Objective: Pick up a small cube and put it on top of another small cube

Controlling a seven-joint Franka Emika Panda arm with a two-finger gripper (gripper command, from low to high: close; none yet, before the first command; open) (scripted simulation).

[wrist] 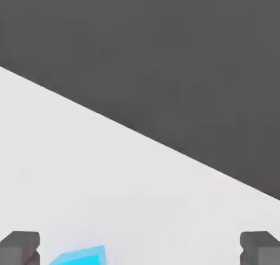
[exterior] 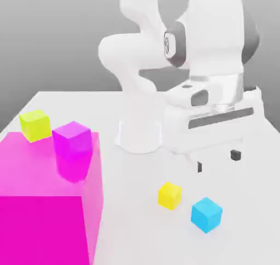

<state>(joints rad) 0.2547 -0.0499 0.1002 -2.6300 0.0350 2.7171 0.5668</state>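
- Big pink block (exterior: pixel 46 204) sits closest to the exterior camera, at that view's left, with a purple-magenta cube (exterior: pixel 73 149) on top of it and a lime-yellow cube (exterior: pixel 35 124) on top too, at its back edge. None of those matter for this job.
- Next out on the white tabletop (exterior: pixel 136 231) is the small cyan cube (exterior: pixel 206 214), the one to grab. It's sitting free, nothing touching it.
- Golden-yellow cube (exterior: pixel 170 195) is near it, toward the exterior view's left and a bit further back, with a clear gap between them. That's the landing spot.
- Behind and above both hangs the gripper (exterior: pixel 217 161), fingers (exterior: pixel 235 155) spread wide and holding nothing. So the key thing: the cyan cube lies toward the camera from the fingers and lower, not between them yet. I'd guess the hand has to come forward, then drop.
- Hand view adds what the exterior one can't: the cyan cube (wrist: pixel 82 255) barely peeks in at the frame edge between the two fingertips (wrist: pixel 21 246), closer to one than the other, so it's off-centre. The exterior view is what gives the yellow cube's spot.
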